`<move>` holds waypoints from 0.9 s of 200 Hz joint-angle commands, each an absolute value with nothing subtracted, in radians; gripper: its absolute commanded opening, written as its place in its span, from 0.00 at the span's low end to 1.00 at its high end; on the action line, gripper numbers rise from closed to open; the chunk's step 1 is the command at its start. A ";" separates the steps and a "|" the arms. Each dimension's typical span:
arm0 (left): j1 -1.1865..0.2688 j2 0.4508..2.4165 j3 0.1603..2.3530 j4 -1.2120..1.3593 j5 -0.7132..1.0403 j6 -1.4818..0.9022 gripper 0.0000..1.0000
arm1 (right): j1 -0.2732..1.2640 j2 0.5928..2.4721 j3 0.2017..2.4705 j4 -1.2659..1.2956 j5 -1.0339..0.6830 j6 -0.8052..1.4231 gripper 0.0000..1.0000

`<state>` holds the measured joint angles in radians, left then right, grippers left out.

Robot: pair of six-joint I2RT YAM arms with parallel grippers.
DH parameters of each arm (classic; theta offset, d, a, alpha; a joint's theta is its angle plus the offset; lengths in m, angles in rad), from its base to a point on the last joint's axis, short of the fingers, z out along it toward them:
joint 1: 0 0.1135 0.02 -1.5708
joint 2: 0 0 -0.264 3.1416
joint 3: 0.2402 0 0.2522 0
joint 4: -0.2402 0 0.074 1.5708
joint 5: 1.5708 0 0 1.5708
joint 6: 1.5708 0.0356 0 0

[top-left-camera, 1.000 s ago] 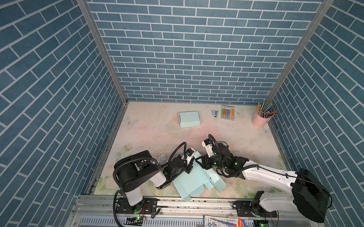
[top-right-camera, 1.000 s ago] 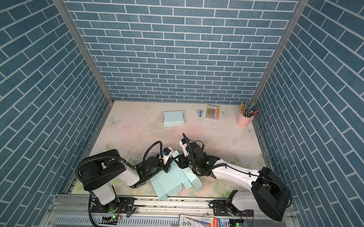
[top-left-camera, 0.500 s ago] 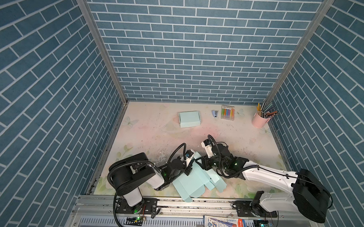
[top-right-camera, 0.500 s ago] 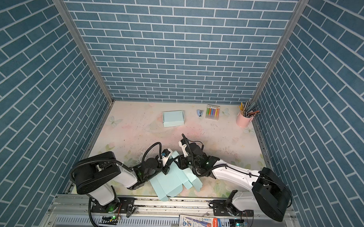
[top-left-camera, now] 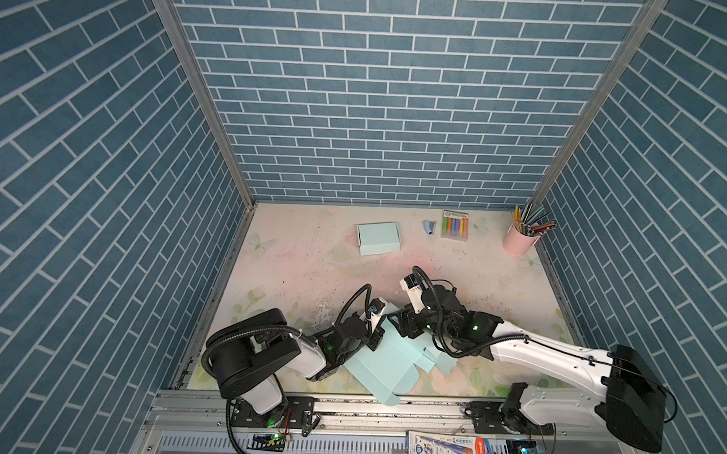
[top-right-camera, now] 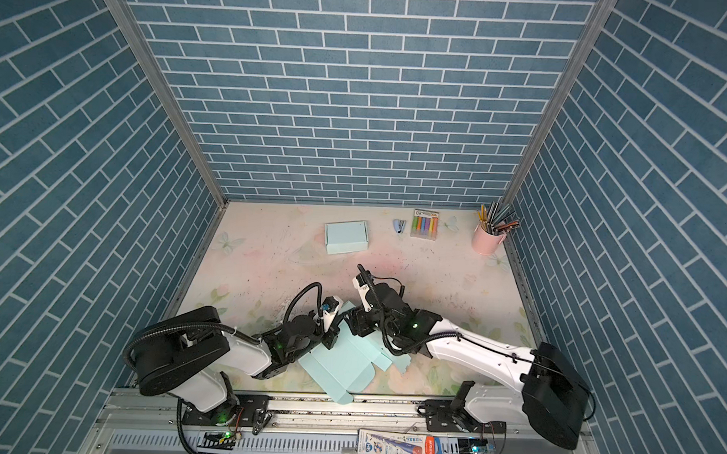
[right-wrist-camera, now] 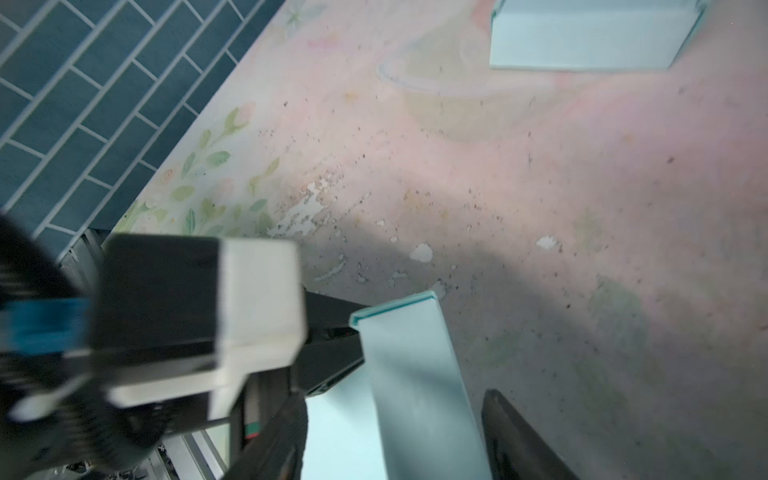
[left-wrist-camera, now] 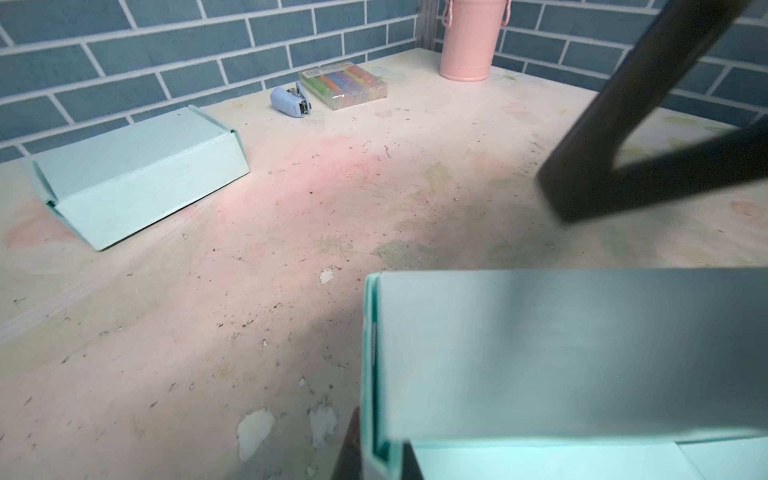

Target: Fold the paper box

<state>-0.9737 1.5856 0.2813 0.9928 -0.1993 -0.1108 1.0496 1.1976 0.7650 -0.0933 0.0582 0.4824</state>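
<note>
Mint paper box (top-left-camera: 384, 362), flat creased card; left hand (top-left-camera: 375, 340) pinches doubled wall.

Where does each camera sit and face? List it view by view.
Top views: above the near rail, looking down at the paper box; left arm and right arm show.
Left wrist: on its arm, low, facing the pink cup at the back; left tool pinches the raised flap.
Right wrist: on its arm, facing the left wall; right tool open astride that flap.
Shared: both wrist views show the finished box.
</note>
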 commanded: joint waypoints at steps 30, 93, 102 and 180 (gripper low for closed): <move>-0.967 1.493 0.358 0.751 -0.364 -0.249 0.00 | 1.143 1.004 0.778 -0.236 0.334 0.469 0.41; -0.953 1.358 0.394 0.594 -0.441 -0.322 0.00 | 1.156 0.857 0.659 -0.280 0.414 0.556 0.04; -0.951 1.347 0.402 0.573 -0.444 -0.326 0.00 | 1.152 0.856 0.655 -0.279 0.413 0.557 0.03; -0.952 1.203 0.390 0.521 -0.431 -0.374 0.00 | 1.108 0.920 0.609 -0.154 0.360 0.533 0.02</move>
